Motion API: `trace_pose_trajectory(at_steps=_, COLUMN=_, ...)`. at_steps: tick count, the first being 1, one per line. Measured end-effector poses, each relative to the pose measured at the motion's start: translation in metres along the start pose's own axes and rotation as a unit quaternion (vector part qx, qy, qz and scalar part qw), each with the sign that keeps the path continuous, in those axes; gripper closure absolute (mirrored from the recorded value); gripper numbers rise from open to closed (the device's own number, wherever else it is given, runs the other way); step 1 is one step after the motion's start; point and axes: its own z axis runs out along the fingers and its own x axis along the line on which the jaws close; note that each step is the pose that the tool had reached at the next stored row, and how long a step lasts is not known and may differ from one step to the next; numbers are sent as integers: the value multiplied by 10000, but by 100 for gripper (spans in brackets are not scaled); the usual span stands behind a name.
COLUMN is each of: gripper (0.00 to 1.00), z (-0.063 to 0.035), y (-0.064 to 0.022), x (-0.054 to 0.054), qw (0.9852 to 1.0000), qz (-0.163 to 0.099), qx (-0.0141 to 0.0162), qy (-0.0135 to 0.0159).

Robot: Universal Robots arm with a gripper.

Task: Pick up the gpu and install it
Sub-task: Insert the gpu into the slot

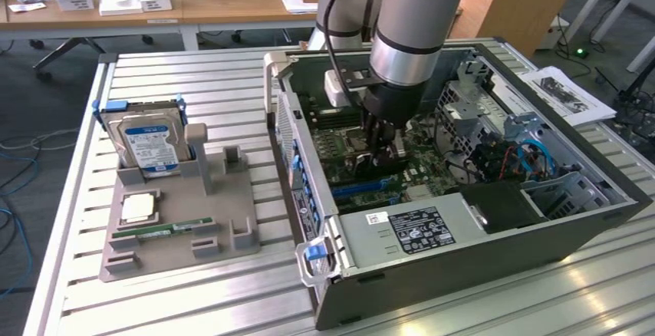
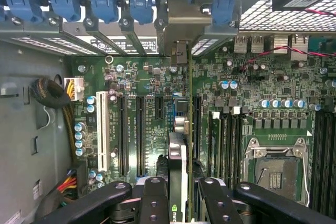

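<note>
Jaws pinching thin dark rectangular gpu card (image 2: 178, 156); card upright, edge-on, above green motherboard (image 2: 131, 77). Motherboard lies inside open grey computer case (image 1: 461, 255) on slatted metal worktop (image 1: 205, 290).

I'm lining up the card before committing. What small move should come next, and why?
Probably ease straight down a little. The gripper holds the gpu edge-on over the motherboard, running parallel to the black expansion slots, its far end toward the rear slot covers. Whether it sits exactly over a slot I cannot tell, so go slowly.
</note>
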Motion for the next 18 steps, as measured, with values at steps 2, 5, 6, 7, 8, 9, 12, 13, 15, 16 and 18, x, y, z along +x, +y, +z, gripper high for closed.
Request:
trace_pose_trajectory(at_steps=2, gripper=73, z=4, y=2, x=0, qw=10000, qz=0, qx=0, qy=0)
trace_pose_trajectory(at_steps=5, gripper=73, z=11, y=4, x=0, qw=10000, qz=0, qx=0, qy=0)
trace_pose_trajectory(at_steps=6, gripper=73, z=14, y=4, x=0, qw=10000, qz=0, qx=0, qy=0)
trace_pose_trajectory(at_steps=7, gripper=73, z=17, y=4, x=0, qw=10000, qz=0, qx=0, qy=0)
trace_pose_trajectory(at_steps=8, gripper=73, z=19, y=5, x=1, qw=10000, qz=0, qx=-1, qy=0)
trace_pose_trajectory(at_steps=9, gripper=73, z=22, y=5, x=1, qw=10000, qz=0, qx=-1, qy=0)
trace_pose_trajectory(at_steps=12, gripper=73, z=30, y=6, x=1, qw=10000, qz=0, qx=-1, qy=0)
trace_pose_trajectory(at_steps=13, gripper=73, z=32, y=7, x=1, qw=10000, qz=0, qx=-1, qy=0)
trace_pose_trajectory(at_steps=15, gripper=73, z=35, y=7, x=1, qw=10000, qz=0, qx=-2, qy=0)
trace_pose_trajectory(at_steps=16, gripper=73, z=35, y=7, x=1, qw=10000, qz=0, qx=-2, qy=0)
trace_pose_trajectory(at_steps=18, gripper=73, z=38, y=7, x=1, qw=10000, qz=0, qx=-1, qy=0)
